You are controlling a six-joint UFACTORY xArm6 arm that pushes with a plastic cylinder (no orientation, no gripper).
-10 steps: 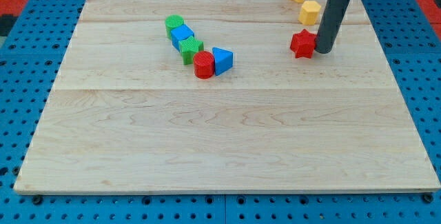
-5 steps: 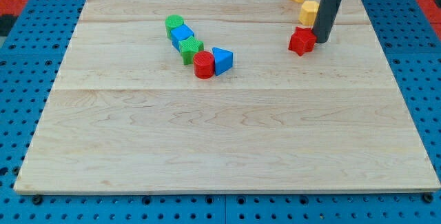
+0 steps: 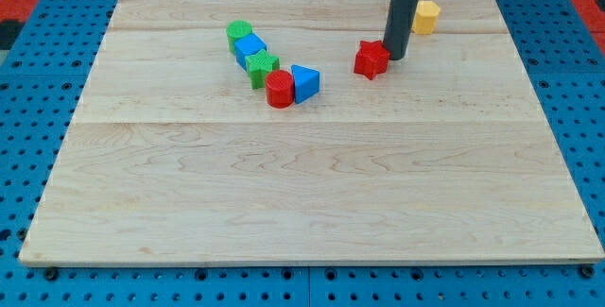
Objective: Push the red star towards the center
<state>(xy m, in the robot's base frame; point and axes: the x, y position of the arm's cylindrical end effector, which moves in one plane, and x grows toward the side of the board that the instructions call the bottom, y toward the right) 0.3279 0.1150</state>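
**Tip against the red star, upper right of centre**

My tip [image 3: 396,57] stands on the wooden board [image 3: 302,203], touching the right side of the red star [image 3: 371,59]. The arm ends in a plain dark rod, so it holds nothing; it only presses sideways against the block. The rod rises straight toward the view's top and leaves the frame there.

The red star sits in the upper half of the board, right of the middle line and above the centre, apart from every other block.

1 yellow block [image 3: 426,17] lies near the view's top, up and to the right of my tip and not touching it; its exact shape is hard to make out.

5 blocks form a slanted chain left of the star. From upper left to lower right: a green cylinder [image 3: 238,32], a blue block [image 3: 250,48], a green block [image 3: 262,65], a red cylinder [image 3: 280,89] and a blue triangular block [image 3: 305,82]. Neighbours in this chain look to be touching. The chain is well apart from my tip.

The board rests on a blue perforated surface [image 3: 28,156].
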